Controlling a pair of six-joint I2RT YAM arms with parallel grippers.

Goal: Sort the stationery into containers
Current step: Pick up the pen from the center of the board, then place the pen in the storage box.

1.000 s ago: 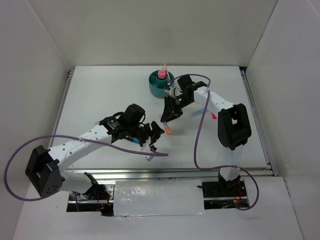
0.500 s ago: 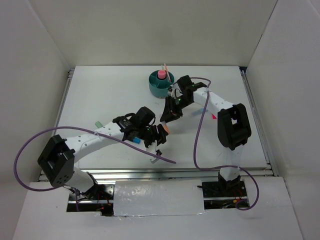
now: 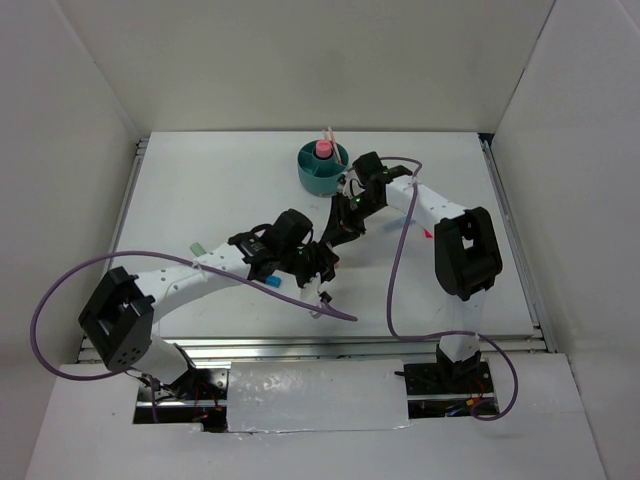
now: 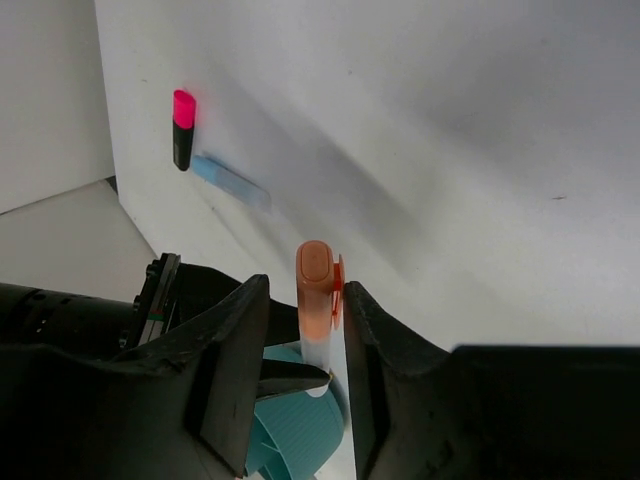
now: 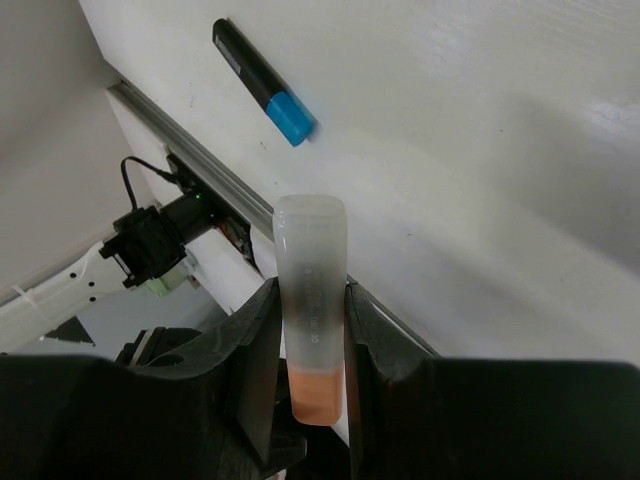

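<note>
Orange at one end and clear along its body, the marker (image 5: 311,300) sat clamped in the right claw (image 5: 309,330), lifted off the surface (image 3: 200,190) a little short of the teal cup (image 3: 313,181). Over the last second the left claw (image 4: 306,320) had swung in from the left and narrowed its jaws. It now stood around the marker's orange end, while the right claw had barely moved. I read that as a mid-air hand-over rather than a drop into the cup, so this marker was not yet sorted. The left jaws were still partly apart, with a sliver of gap on one side of the cap, so I judged that grip not yet made.

From above, the two claws overlapped and the marker could not be made out, though a pink piece (image 3: 323,148) showed standing in the cup. Only the left wrist view showed the cap between the jaws, along with a pink-tipped black highlighter (image 4: 182,130) just beside a pale blue pen (image 4: 230,182) on the surface. Only the right wrist view showed the firm hold on the clear body, and a black marker with a blue cap (image 5: 265,85) lying on the surface.
</note>
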